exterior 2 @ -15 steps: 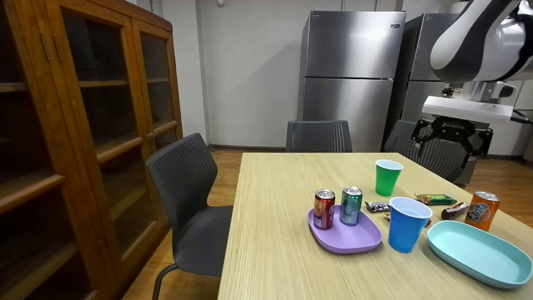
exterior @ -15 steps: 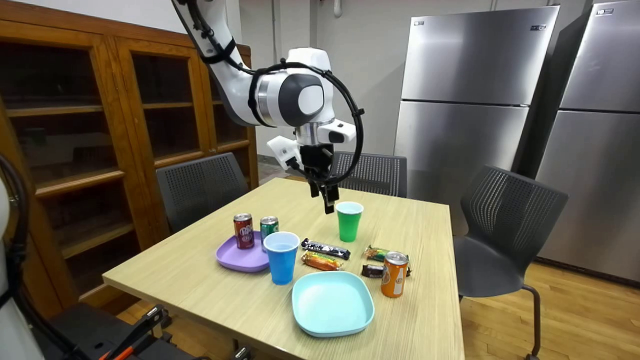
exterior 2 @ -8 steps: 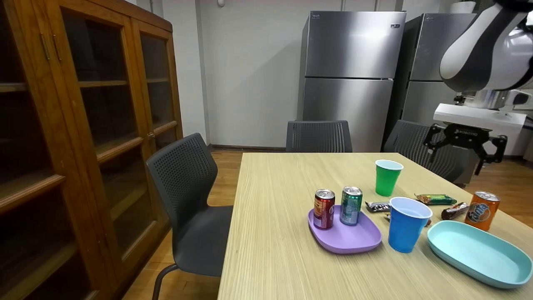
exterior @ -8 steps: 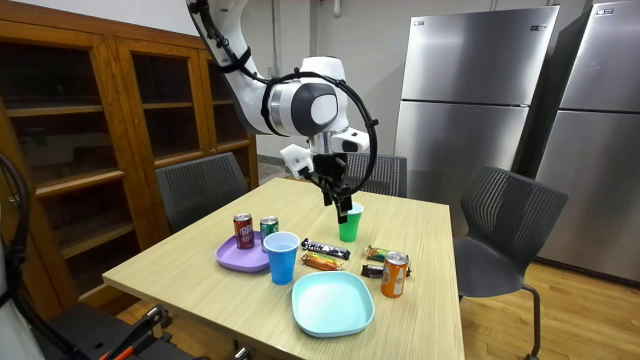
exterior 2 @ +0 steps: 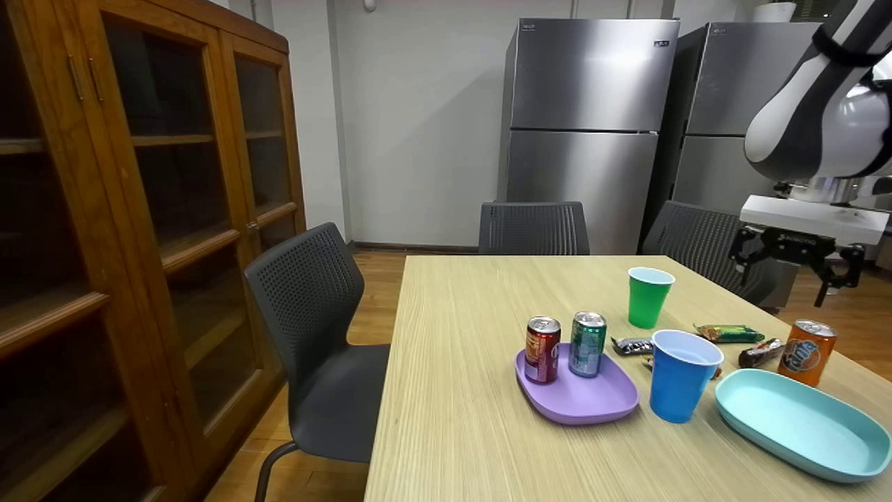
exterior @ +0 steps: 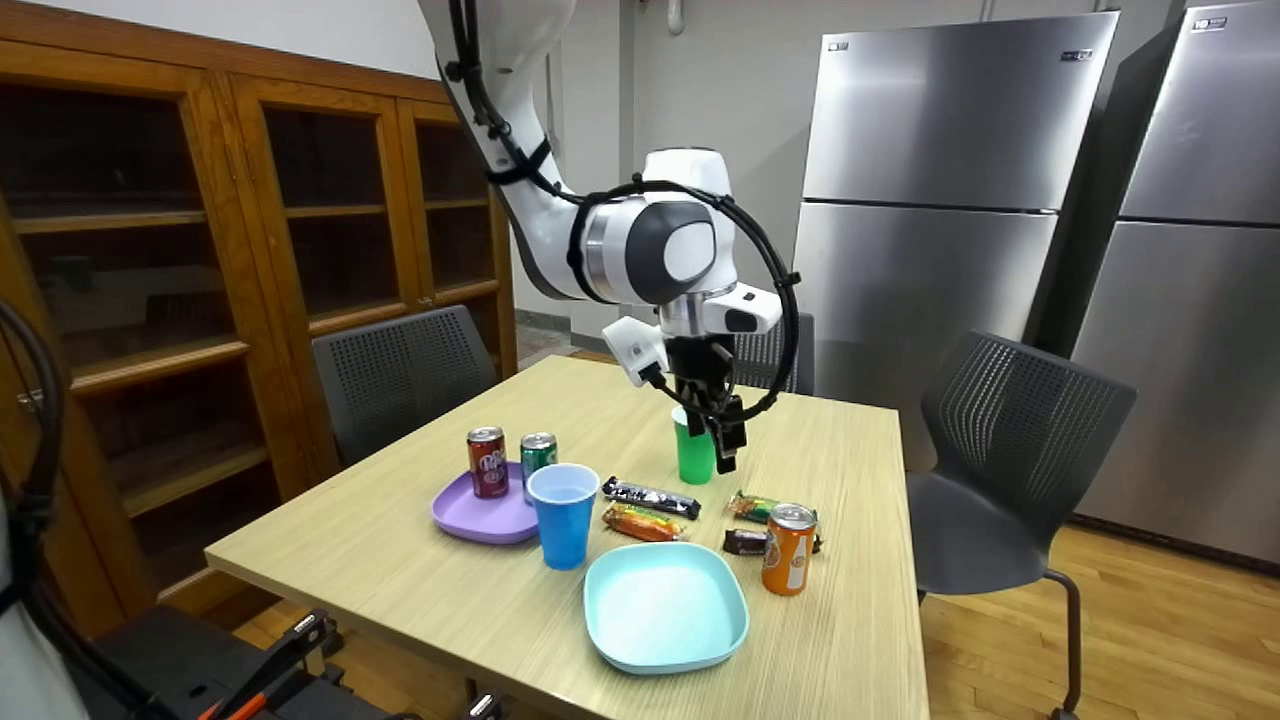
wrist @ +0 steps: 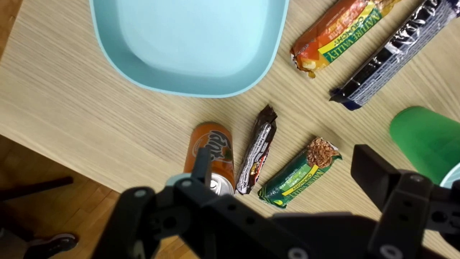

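My gripper (wrist: 283,158) stands wide open above the table, holding nothing. In the wrist view a green-wrapped granola bar (wrist: 300,178) lies between its fingers. To the left of that bar are a dark brown candy bar (wrist: 256,154) and an orange soda can (wrist: 206,142), which one finger partly covers. Beyond the opposite finger is a green cup (wrist: 426,140). From outside, the gripper (exterior: 712,450) overlaps the green cup (exterior: 692,455) in the picture. Elsewhere the gripper (exterior 2: 782,290) is seen at the far right, apart from the upright green cup (exterior 2: 648,298).
A light blue tray (exterior: 665,610) and a blue cup (exterior: 563,520) stand towards the front. A purple plate (exterior 2: 575,408) holds a red can (exterior 2: 542,352) and a green can (exterior 2: 587,345). Orange (wrist: 334,36) and dark blue (wrist: 395,54) bars lie near the tray. Chairs surround the table.
The arm has moved to the right and down in both exterior views, lowering the gripper towards the table. Its jaws remain open, and the objects on the table stay where they were.
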Robot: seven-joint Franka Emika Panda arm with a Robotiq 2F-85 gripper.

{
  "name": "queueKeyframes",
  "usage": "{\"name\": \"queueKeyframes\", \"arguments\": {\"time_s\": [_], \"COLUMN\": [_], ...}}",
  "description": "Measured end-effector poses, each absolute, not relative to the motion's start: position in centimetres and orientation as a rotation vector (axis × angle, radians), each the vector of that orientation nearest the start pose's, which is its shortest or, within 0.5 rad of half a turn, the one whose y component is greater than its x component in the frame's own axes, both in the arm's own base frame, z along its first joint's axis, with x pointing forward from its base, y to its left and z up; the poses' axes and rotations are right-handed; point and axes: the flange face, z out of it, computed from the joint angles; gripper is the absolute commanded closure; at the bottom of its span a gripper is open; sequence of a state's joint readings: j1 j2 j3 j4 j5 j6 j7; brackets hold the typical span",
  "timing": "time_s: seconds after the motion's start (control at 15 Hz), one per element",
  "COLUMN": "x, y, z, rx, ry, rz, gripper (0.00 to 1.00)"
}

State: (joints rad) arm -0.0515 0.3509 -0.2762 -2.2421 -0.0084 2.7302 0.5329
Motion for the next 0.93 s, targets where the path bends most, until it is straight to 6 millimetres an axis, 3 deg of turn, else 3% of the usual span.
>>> {"name": "queueKeyframes", "arguments": {"time_s": [0.93], "x": [56.5], "y": [-24.1], "z": [16.8], "rx": [-2.861], "ry": [1.509], "rz": [-0.239], "gripper": [0.00]}}
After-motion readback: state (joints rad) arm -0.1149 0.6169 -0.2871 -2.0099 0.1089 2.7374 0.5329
